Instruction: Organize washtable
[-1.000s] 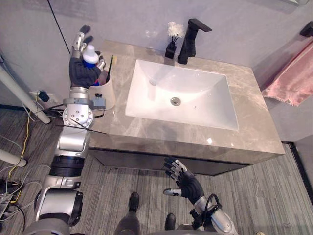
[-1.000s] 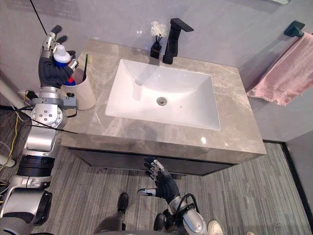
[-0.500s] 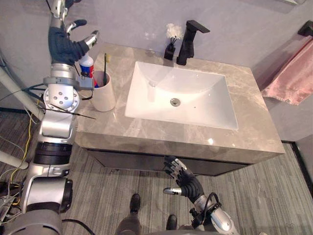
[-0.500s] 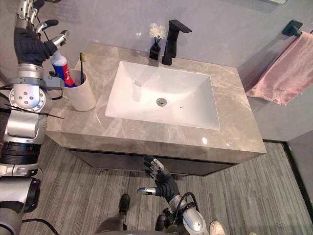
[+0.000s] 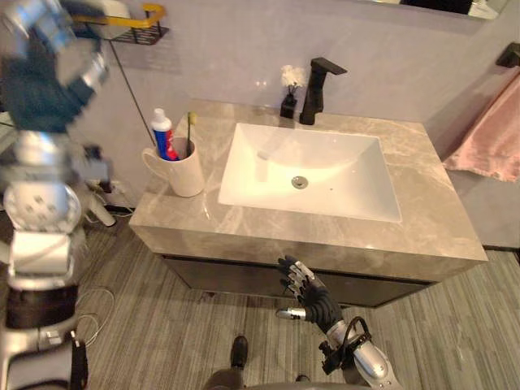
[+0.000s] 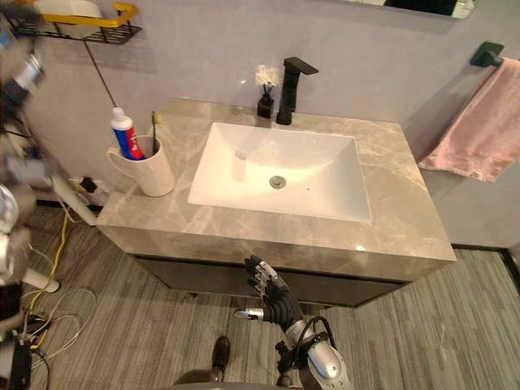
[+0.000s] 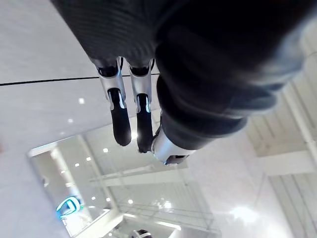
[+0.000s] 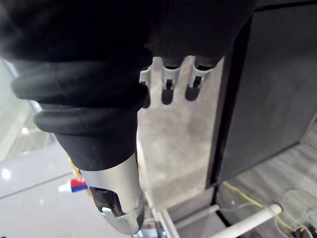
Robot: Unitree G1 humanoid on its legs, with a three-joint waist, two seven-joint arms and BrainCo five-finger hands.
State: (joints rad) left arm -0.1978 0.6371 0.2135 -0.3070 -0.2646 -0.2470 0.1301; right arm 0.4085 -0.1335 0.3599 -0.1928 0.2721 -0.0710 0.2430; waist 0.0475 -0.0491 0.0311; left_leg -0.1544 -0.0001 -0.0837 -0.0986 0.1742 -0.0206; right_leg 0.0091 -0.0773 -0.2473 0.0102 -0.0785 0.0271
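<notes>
Legible text, numbers, signs: none.

Item with print: toothpaste tube (image 5: pixel 164 135), standing in the white cup (image 5: pixel 187 172) on the counter, well apart from the right hand (image 5: pixel 313 297), beyond it and towards the robot's left. Red and blue markings on the tube's face, too small to read.
</notes>
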